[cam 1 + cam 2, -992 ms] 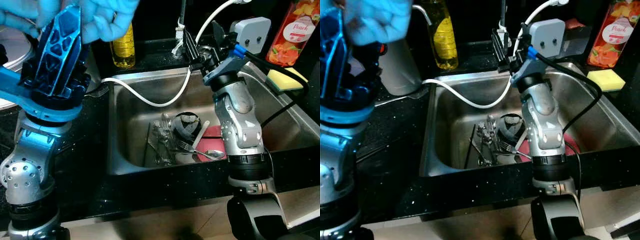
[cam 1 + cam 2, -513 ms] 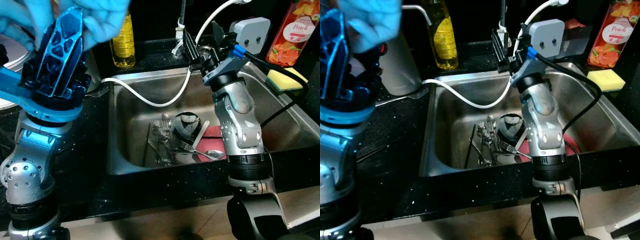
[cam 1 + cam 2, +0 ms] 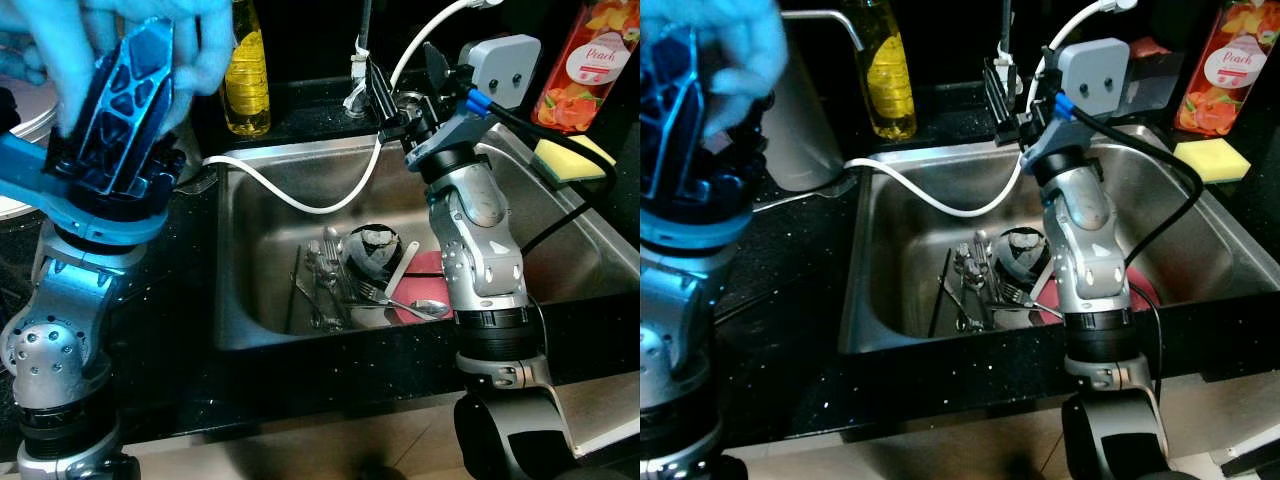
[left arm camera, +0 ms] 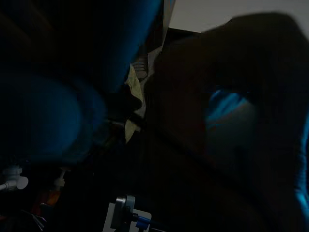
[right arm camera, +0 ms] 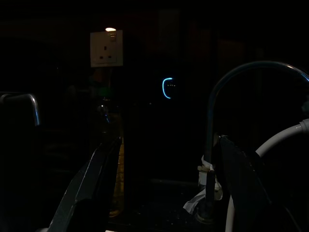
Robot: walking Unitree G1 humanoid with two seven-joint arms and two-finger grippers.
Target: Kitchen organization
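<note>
The steel sink (image 3: 250, 250) holds several forks and spoons (image 3: 325, 280), a black cup (image 3: 372, 250), a red plate (image 3: 425, 290) and a spoon (image 3: 430, 307). My right gripper (image 3: 405, 78) is raised over the sink's back edge by the tap base (image 3: 358, 95). It is open with nothing between its fingers (image 5: 91, 183). My left gripper (image 3: 125, 110) is held up high at the left over the black counter. A person's gloved hand (image 3: 90, 30) lies over its top. The left wrist view is dark and mostly covered by that hand.
A white hose (image 3: 300, 200) runs across the sink's back. A yellow bottle (image 3: 246, 90) stands behind the sink. A yellow sponge (image 3: 565, 160) and a peach bottle (image 3: 590, 60) are at the right rim. A wall socket (image 5: 106, 48) faces the right wrist.
The person's gloved hand has shifted over the top of my left gripper, which has tipped slightly. My right arm has not moved.
</note>
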